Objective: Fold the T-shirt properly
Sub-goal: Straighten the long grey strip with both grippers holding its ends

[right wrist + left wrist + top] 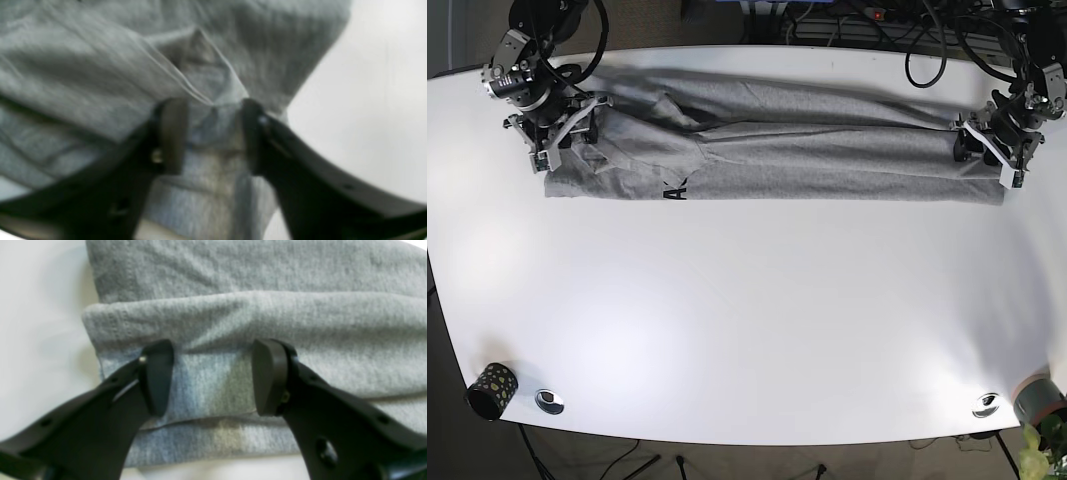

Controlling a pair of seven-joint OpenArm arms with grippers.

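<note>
Across the far half of the white table [747, 330], the grey T-shirt [767, 150] lies folded into a long band, its dark print [674, 189] mostly tucked under. Left gripper [213, 376] and right gripper [210, 133] sit at opposite ends of the T-shirt, jaws parted over its layered edges; the right wrist view is blurred, so contact is unclear.

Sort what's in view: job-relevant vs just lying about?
Job:
- grey T-shirt, folded lengthwise into a long strip
- left gripper, open at one end of the shirt
- right gripper, open at the other end

Lying about:
- dotted black cup
- cables behind the table
</note>
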